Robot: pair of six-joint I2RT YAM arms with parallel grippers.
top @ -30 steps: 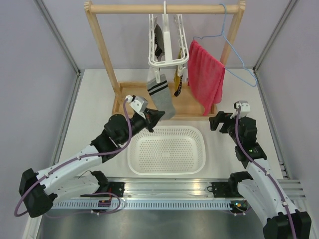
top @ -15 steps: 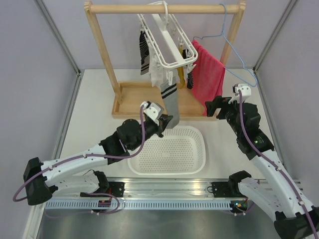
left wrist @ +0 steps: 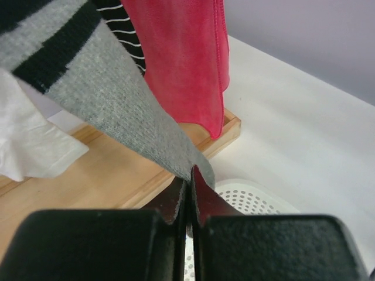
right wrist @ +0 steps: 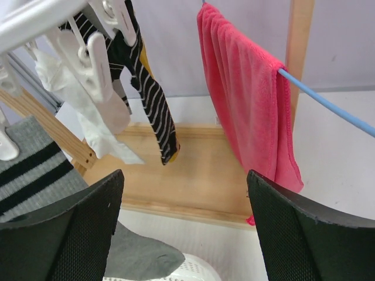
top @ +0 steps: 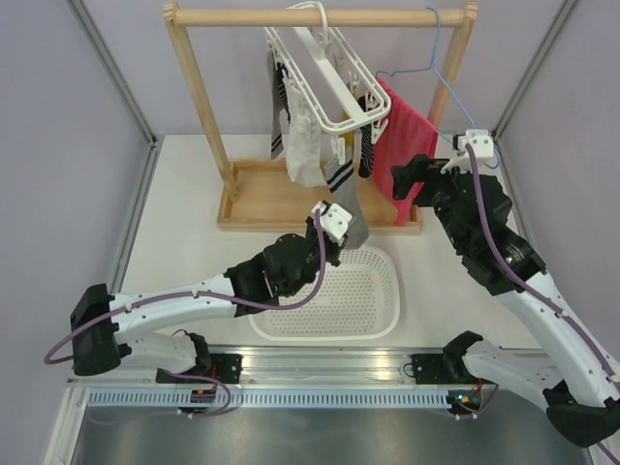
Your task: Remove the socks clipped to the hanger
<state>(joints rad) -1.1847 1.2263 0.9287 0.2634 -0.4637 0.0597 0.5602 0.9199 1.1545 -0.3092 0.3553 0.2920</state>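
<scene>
The white hanger [top: 325,82] hangs tilted from the wooden rail. A grey sock with a dark-striped cuff [top: 347,205] is still clipped to it and is stretched down to my left gripper [top: 341,235]. The left gripper is shut on the sock's toe; the left wrist view shows the sock [left wrist: 117,111] running into the closed gripper [left wrist: 190,187]. A black-and-white striped sock [right wrist: 149,99] and a white sock [right wrist: 96,117] hang from clips. A mustard sock is mostly hidden behind them. My right gripper [top: 412,179] is open and empty beside the red towel, and also shows in the right wrist view [right wrist: 184,228].
A red towel [top: 407,145] hangs on a thin blue wire hanger [top: 455,87] at the rail's right end. The wooden rack [top: 199,107] stands on a wooden base tray [top: 262,199]. A white perforated basket [top: 339,295] sits in front, under the left gripper.
My left gripper has moved right with the grey sock's toe, and the hanger has swung and tilted. My right arm has risen toward the hanger and towel.
</scene>
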